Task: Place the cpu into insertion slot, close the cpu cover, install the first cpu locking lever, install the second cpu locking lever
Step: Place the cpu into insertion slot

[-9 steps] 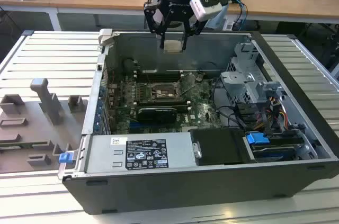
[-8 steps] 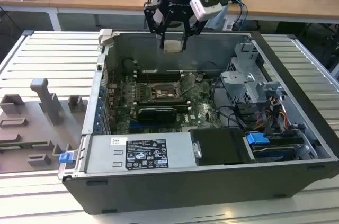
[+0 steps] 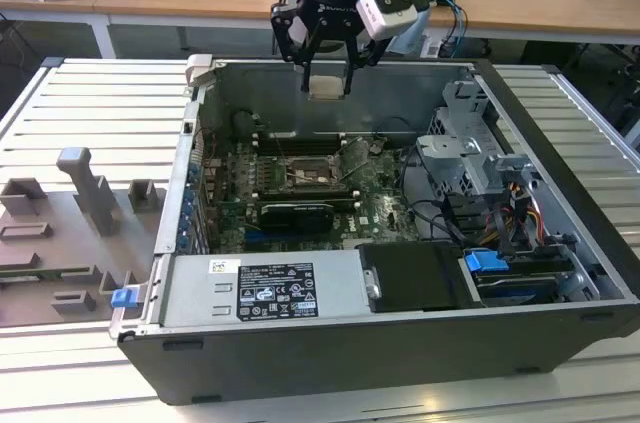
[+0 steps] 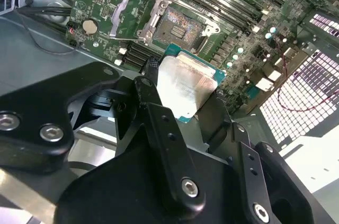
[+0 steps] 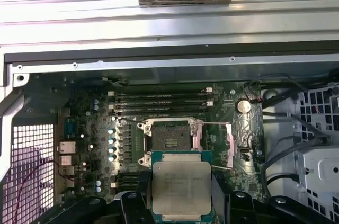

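While the arm reaches down over the open computer case (image 3: pixel 350 363), its gripper (image 3: pixel 327 91) is clamped on the cpu (image 5: pixel 181 187), held in the air well above the motherboard. Below it, the insertion slot (image 5: pixel 170 140) lies bare, with the cpu cover (image 4: pixel 127 17) swung open.

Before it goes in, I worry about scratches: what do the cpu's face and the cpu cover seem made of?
The face of the cpu looks like pale satin metal, with a soft sheen. The cpu cover looks like thin bright sheet metal, probably steel: it glints.
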Controlling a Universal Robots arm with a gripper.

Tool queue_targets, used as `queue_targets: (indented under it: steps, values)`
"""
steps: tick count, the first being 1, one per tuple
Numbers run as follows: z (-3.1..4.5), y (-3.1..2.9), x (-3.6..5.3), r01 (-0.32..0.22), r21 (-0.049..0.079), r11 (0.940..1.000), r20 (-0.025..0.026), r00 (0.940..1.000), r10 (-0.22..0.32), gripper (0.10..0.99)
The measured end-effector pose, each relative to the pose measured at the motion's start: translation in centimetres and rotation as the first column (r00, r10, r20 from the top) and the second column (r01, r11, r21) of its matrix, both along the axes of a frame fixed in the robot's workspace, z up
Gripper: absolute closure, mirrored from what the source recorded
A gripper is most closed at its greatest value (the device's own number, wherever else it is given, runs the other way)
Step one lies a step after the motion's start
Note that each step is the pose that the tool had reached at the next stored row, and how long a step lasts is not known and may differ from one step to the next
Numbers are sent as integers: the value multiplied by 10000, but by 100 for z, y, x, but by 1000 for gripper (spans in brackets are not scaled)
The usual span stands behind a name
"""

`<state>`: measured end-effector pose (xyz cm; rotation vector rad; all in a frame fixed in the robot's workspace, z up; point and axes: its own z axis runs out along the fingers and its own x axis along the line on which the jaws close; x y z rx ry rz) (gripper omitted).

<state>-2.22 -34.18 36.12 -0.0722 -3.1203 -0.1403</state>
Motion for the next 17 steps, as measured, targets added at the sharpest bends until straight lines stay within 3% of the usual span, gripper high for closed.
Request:
queue_targets:
  steps: [17]
  values:
    - [0,0,-10,271,0,9996,1,9996,-271,545]
